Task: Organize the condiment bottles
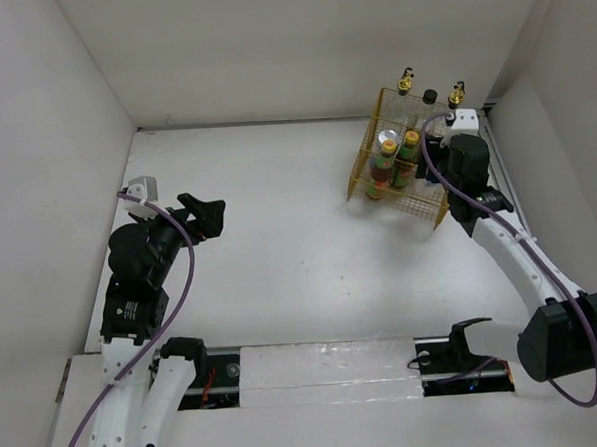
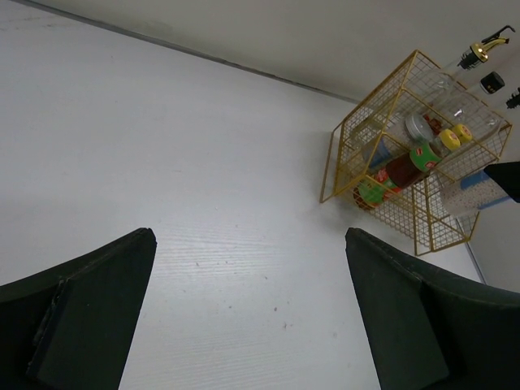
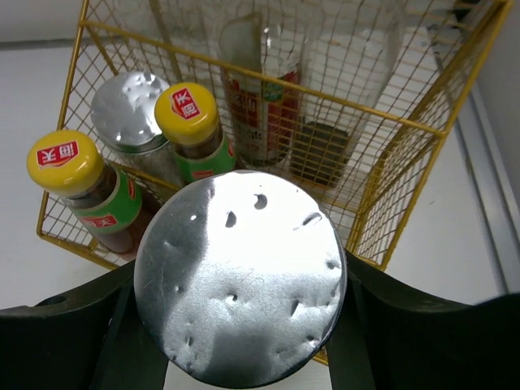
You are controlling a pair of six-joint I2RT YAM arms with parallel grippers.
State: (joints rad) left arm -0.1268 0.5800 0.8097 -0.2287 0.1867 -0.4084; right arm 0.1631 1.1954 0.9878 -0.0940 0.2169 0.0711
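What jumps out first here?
The yellow wire basket, holding bottles at the far right corner of the table, draws the eye first. In the right wrist view a silver-lidded shaker fills the frame, clamped in the right end effector at the basket. The left end effector hangs open on the left, holding nothing.

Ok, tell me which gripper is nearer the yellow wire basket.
Right. The right gripper holds a silver-lidded shaker right at the basket's edge; the left gripper hangs open far across the table.
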